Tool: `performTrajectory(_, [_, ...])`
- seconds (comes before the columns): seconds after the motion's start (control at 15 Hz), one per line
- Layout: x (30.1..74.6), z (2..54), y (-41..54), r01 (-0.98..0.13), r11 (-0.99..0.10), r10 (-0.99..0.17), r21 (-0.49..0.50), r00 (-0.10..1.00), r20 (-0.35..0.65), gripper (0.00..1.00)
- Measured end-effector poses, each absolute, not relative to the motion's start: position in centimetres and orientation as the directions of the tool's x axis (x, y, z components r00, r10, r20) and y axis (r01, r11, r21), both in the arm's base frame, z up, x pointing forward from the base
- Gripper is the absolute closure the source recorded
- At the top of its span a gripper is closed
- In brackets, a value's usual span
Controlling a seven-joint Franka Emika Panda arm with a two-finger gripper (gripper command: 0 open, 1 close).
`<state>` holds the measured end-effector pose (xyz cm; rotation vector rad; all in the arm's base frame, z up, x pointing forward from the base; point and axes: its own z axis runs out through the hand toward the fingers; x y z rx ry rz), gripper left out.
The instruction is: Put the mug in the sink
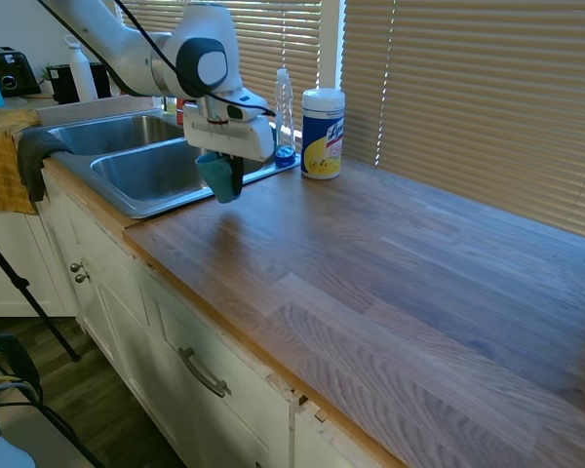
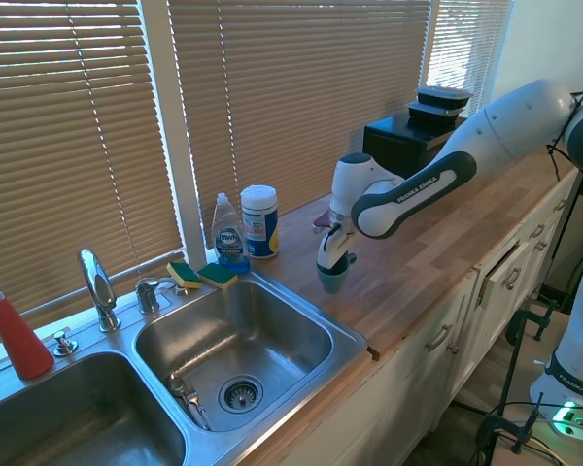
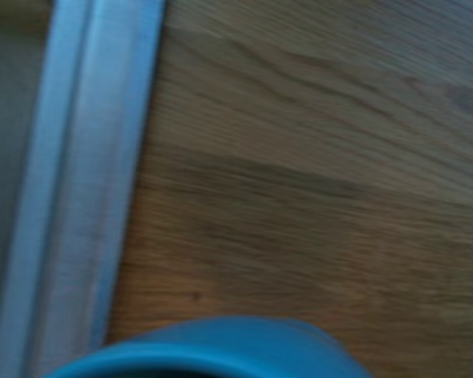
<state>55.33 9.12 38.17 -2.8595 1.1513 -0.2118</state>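
the white arm's gripper (image 1: pixel 224 175) is closed on the rim of the small teal-blue matte mug (image 1: pixel 217 177), holding it above the wooden counter (image 1: pixel 390 273) beside the stainless steel double sink (image 2: pixel 262 340). it looks light, rigid and probably smooth, so a firm pinch on the wall near the rim should serve.

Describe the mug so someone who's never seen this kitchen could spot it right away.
Find the steel sink set in the wooden counter. Beside its rim, the white arm's gripper holds a small teal-blue mug above the wood. Unlike the white wipes canister behind, it's short, plain and handleless.
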Motion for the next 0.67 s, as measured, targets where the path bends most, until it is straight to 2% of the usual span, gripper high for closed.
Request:
performTrajectory(0.2, [54.4, 40.2, 15.4, -0.678, -0.727, -0.687, -0.108, 0.719, 0.110, 1.00])
performTrajectory(0.33, [55.6, 40.7, 19.5, -0.673, -0.733, -0.680, -0.103, 0.722, 0.126, 1.00])
performTrajectory(0.67, [60.3, 37.1, 28.1, -0.681, -0.730, -0.683, -0.061, 0.722, 0.111, 1.00])
